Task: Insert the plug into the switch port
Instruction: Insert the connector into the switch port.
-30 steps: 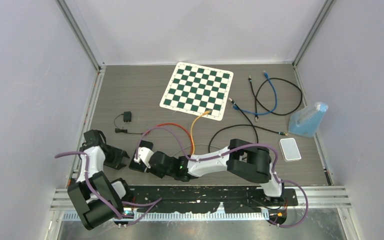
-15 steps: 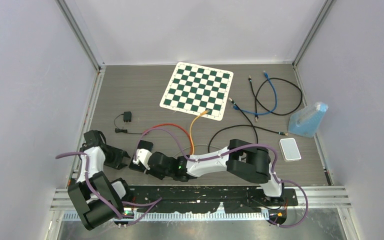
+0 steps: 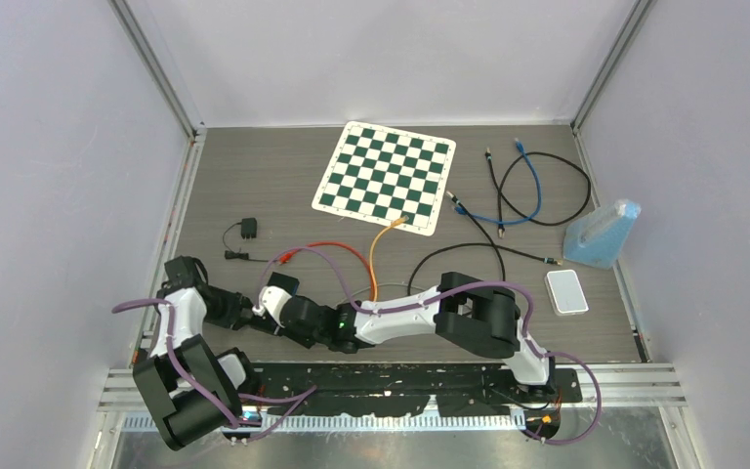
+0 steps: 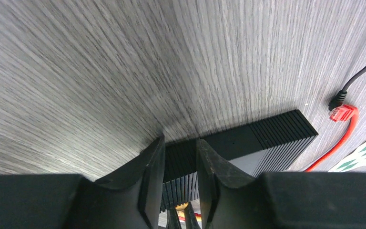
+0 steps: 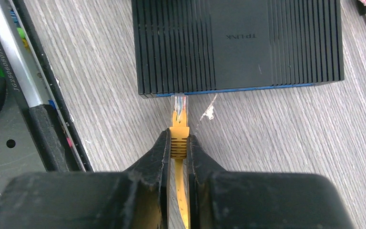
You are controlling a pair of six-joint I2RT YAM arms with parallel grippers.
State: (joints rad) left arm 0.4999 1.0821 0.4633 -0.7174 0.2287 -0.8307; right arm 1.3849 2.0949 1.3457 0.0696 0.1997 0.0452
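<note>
The black TP-LINK switch (image 5: 238, 43) lies flat on the table. My right gripper (image 5: 178, 140) is shut on the yellow plug (image 5: 179, 136) by its ribbed boot. The plug's clear tip (image 5: 180, 101) meets the switch's front edge near its left end; the port itself is hidden. The yellow cable (image 3: 376, 256) trails back over the table. From the other side, my left gripper (image 4: 180, 157) stands part open over one end of the switch (image 4: 248, 143), whose ribbed top shows in the gap. Whether its fingers (image 4: 147, 176) touch the switch I cannot tell.
A red cable's plug (image 4: 341, 113) and a black barrel plug (image 4: 338, 99) lie just beyond the switch. The mounting rail (image 5: 28, 86) runs close on the near side. Farther off are a chessboard (image 3: 386, 178), blue and black cables (image 3: 522, 191), a white device (image 3: 566, 291) and a small black adapter (image 3: 246, 229).
The right arm has barely moved. The gap between the left gripper and the switch has closed, and the left jaws have narrowed a little.
</note>
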